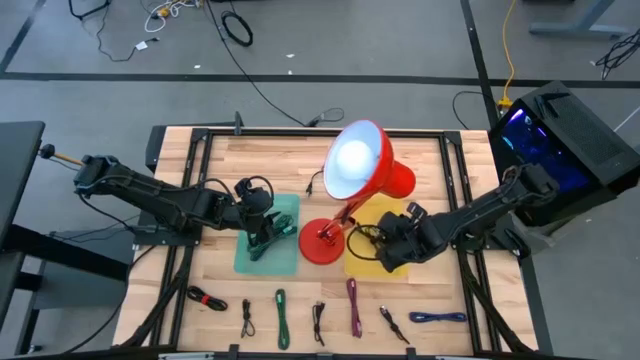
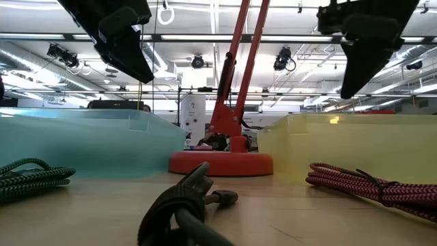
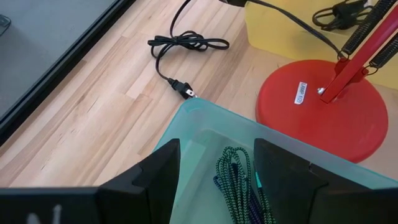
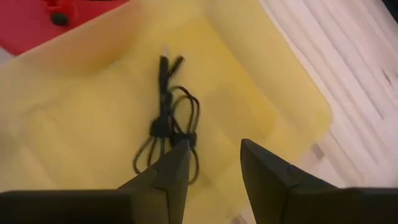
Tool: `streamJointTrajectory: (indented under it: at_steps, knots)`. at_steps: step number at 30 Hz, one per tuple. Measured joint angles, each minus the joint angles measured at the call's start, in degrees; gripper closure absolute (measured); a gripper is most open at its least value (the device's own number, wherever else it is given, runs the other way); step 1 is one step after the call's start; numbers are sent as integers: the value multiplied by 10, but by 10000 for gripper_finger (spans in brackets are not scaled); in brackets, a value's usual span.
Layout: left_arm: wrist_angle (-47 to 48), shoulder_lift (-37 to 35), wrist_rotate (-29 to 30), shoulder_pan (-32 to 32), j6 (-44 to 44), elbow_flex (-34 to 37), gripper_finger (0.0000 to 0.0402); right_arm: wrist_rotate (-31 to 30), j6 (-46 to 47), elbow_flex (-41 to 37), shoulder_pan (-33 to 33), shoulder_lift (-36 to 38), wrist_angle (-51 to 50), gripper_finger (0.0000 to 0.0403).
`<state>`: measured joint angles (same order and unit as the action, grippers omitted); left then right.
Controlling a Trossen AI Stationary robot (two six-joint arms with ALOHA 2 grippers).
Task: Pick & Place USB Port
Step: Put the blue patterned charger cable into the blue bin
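My right gripper (image 4: 214,165) over yellow bin (image 4: 273,118), jaws parted — black cable (image 4: 168,121) dropped inside, sorted. Left gripper (image 3: 214,171) at 9 o'clock, open over teal bin (image 3: 199,118).

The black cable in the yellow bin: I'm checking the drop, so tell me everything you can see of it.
The black cable is a thin cord coiled into loose loops and cinched at the middle by a tie, its two plug ends pointing the same way. It lies flat on the floor of the translucent yellow bin, touching nothing else. The right gripper hovers above it, jaws apart, holding nothing.
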<state>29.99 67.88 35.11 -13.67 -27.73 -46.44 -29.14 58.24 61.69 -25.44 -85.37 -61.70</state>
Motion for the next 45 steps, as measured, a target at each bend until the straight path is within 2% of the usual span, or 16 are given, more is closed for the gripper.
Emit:
streamJointTrajectory:
  at_steps: [6,18,26,32,37,42,45]
  knots:
    - [4,0,0,0,0,0,191,3,77,0,-60,5,-2,265]
    - [10,0,0,0,4,0,191,29,298,0,-204,5,-9,266]
    - [19,0,-1,0,3,0,191,85,426,-12,-281,3,6,266]
    - [22,0,-8,0,-1,0,191,126,500,-85,-331,3,125,266]
    - [28,0,-9,0,-1,0,191,132,492,-137,-347,2,261,266]
    - [30,0,-17,0,-2,0,191,142,495,-171,-371,2,311,266]
    - [30,0,-27,0,-2,0,191,171,520,-182,-386,2,313,266]
